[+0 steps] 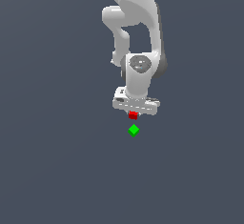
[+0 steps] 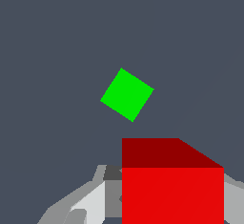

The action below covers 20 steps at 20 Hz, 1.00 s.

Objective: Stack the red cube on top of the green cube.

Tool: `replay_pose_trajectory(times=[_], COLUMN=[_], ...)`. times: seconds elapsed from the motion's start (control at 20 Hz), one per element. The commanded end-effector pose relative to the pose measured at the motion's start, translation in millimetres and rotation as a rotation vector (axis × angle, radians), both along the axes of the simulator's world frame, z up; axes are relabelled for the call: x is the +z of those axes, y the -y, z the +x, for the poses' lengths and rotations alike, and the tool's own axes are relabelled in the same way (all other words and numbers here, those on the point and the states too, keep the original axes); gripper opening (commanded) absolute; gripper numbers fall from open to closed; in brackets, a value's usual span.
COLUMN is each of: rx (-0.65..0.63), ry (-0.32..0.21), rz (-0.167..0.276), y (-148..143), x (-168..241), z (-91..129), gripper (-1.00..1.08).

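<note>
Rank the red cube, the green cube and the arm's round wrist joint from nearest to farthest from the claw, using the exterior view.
1. Red cube: right at the claw.
2. Green cube: just below, apart.
3. Round wrist joint: farther, above.

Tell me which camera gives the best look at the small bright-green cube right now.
The wrist view: the small bright-green cube shows large and unobstructed as a tilted diamond beyond the bright-red cube. The exterior view shows it only as a tiny diamond, just below the red cube.
</note>
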<state>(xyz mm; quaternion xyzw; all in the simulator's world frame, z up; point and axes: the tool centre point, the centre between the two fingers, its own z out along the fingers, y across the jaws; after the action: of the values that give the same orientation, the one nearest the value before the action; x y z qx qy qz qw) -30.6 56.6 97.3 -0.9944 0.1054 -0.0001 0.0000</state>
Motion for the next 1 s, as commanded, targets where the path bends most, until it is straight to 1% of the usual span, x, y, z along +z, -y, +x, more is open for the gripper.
replay_pose_trajectory(times=[0.0, 0.2, 0.4, 0.6, 0.85, 0.9, 0.95], rx=[0.0, 0.0, 0.0, 0.0, 0.0, 0.0, 0.0], ry=[0.0, 0.0, 0.0, 0.0, 0.0, 0.0, 0.0], rz=[0.0, 0.0, 0.0, 0.0, 0.0, 0.0, 0.0], y=[-1, -2, -3, -3, -4, -4, -4], x=[-7, -19, -27, -31, -33, -33, -33], z=[12, 31, 44, 52, 56, 56, 56], gripper=[-1.0, -1.0, -1.0, -1.0, -1.0, 1.0, 1.0])
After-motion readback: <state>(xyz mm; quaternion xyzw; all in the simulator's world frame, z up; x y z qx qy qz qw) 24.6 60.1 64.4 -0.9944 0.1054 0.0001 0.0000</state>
